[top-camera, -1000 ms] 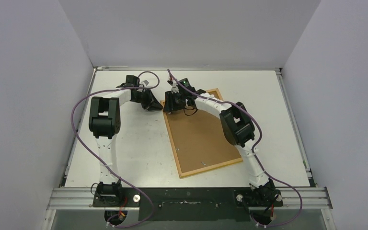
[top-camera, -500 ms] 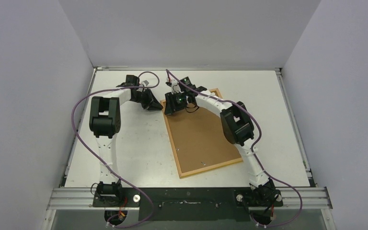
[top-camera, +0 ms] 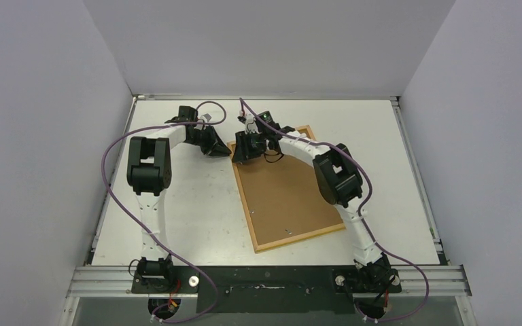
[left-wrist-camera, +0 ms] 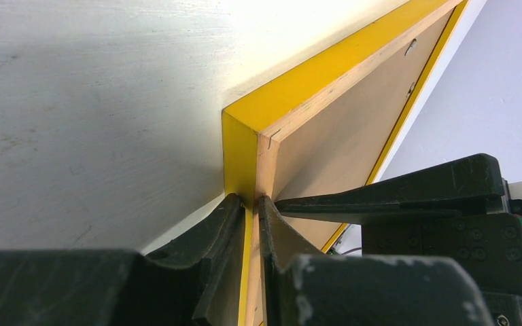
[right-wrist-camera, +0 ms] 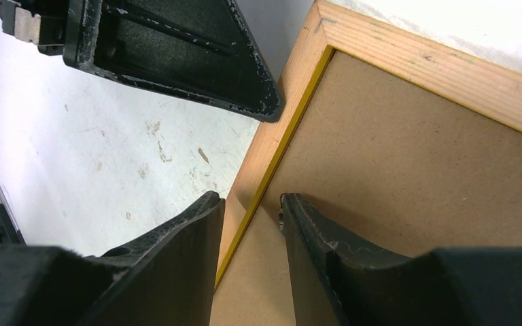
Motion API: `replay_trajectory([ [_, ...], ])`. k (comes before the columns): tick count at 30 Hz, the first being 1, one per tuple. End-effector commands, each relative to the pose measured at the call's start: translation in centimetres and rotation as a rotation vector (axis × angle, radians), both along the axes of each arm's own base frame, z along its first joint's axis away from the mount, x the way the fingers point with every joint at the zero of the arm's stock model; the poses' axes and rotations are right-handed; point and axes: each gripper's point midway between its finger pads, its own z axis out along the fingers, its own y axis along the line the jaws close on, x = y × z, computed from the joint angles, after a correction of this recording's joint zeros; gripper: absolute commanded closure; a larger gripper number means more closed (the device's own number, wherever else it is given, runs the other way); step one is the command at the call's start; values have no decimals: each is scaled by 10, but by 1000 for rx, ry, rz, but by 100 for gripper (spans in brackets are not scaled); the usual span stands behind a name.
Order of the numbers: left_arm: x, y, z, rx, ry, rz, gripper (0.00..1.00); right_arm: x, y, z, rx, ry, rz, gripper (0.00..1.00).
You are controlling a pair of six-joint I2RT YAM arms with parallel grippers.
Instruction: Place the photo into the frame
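The frame lies back side up on the table, its wooden rim around a brown backing board. The photo is hidden or out of view. My left gripper is shut on the frame's far left corner. In the left wrist view its fingers pinch the yellow and wooden edge at the left gripper. My right gripper stands open astride the frame's left rail, just in front of that corner. Its right finger rests on the backing board beside a small metal tab.
White walls enclose the table on three sides. A metal rail carrying the arm bases runs along the near edge. Purple cables loop over both arms. The left gripper's finger sits close behind the right gripper.
The right wrist has shifted slightly back and forth near the frame's far left corner. The left arm and the frame have stayed where they were.
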Motion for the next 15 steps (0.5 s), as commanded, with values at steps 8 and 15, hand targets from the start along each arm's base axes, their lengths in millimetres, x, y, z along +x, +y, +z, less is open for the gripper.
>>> replay_trajectory([
  [8, -4, 6, -28, 70, 21, -11, 90, -36, -20, -41, -139, 148, -139, 61],
  [15, -6, 7, -29, 75, 30, -15, 89, -16, -31, -22, -114, 91, -265, 60],
])
